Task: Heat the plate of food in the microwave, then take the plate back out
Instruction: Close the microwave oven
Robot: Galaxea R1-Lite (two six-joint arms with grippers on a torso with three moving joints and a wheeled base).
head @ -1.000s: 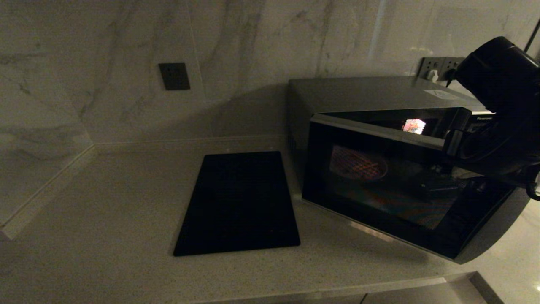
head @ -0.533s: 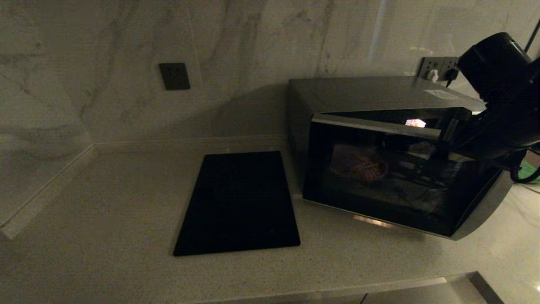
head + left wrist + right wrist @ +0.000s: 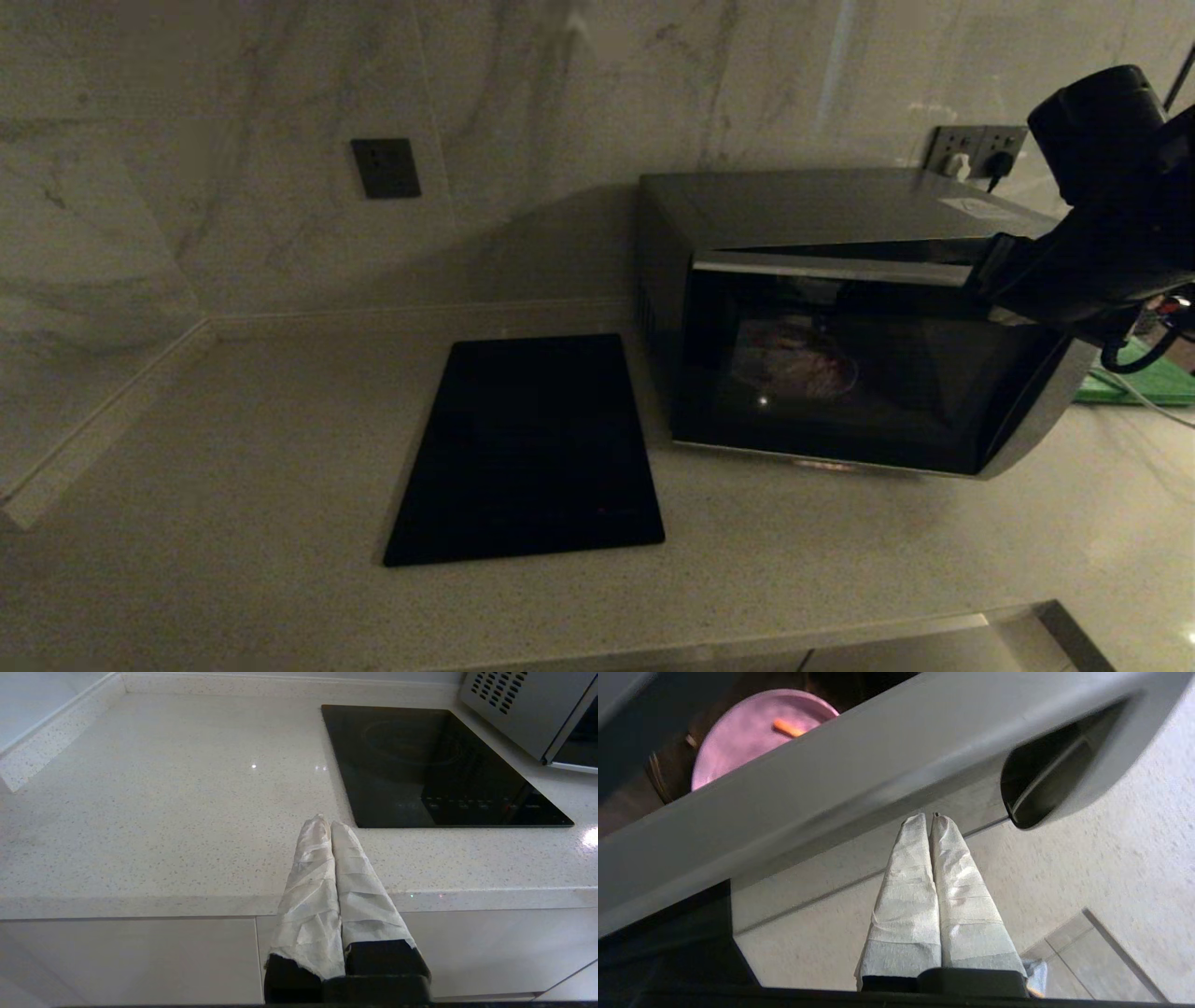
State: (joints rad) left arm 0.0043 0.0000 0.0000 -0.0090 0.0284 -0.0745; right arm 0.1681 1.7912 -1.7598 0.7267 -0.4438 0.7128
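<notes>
A flat black cooktop [image 3: 527, 448] lies in the speckled countertop [image 3: 233, 448]. On the marble wall [image 3: 233, 140] is a dark socket [image 3: 386, 168]. A green board [image 3: 1144, 383] lies far right.

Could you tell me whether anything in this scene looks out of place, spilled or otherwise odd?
Nothing looks spilled or damaged. The one unsettled thing is the microwave: its door stands slightly ajar, with the shut right gripper at the door's edge. The plate of food sits level inside.
</notes>
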